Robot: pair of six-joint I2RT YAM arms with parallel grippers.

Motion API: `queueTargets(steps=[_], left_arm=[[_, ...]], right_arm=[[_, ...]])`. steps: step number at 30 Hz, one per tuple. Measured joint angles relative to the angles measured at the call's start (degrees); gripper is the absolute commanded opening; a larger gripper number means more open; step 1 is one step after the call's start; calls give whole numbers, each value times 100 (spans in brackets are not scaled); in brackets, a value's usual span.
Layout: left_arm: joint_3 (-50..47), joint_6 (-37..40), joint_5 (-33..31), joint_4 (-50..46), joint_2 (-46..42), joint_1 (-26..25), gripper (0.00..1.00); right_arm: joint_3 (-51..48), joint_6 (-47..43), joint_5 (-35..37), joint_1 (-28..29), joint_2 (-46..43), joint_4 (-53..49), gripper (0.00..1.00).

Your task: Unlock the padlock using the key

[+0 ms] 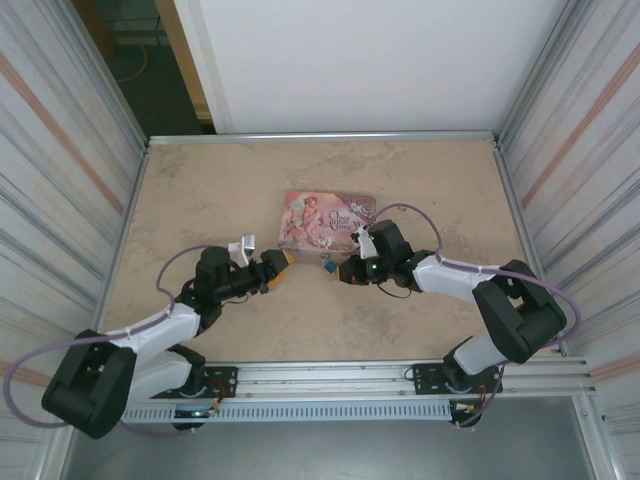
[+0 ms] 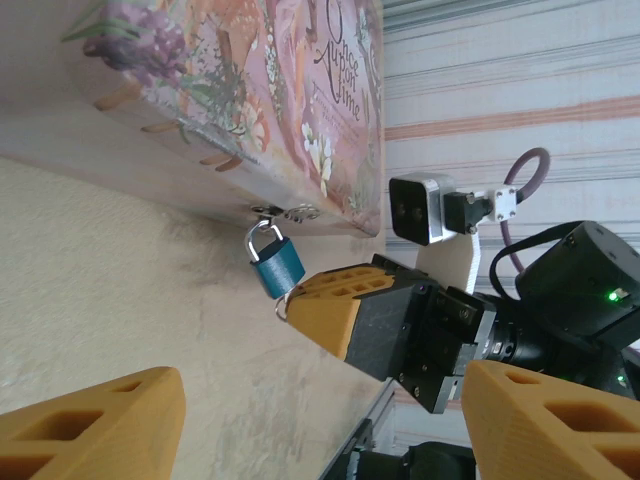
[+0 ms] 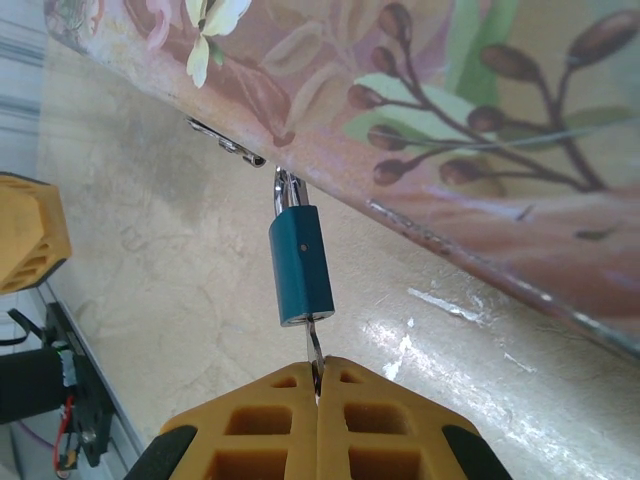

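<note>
Near the centre of the table (image 1: pixel 200 190), against the near long side of the pink tin (image 1: pixel 325 222), locate the padlock (image 3: pixel 301 265) hanging from the hasp, with the key (image 3: pixel 314 352) entering its base. Hold the right gripper (image 3: pixel 318 392) pinched fully closed on the key. Bring the left gripper (image 1: pixel 278 268), fingers spread wide and empty, around the blue body and clamp squarely. Turn the key only after bracing the body against twist. Avoid pulling on the hasp.
</note>
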Motion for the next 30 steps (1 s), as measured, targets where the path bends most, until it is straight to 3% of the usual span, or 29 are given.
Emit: queueTargets(steps=[8,13,24,30], left_arm=[[0,-313,-7,988,848,-358,69],[2,-636,-225,1644,1504,-671,68],[28,-1440,-730,3550,3248,-1119,55],[46,-1700,-1137,4232,3598,-1346,53]], right_arm=[[0,452,-35,0,0,9,0],[0,743,-83,0,0,66,0],[0,1010,-144,0,0,105,0],[0,1047,-144,0,0,105,0]])
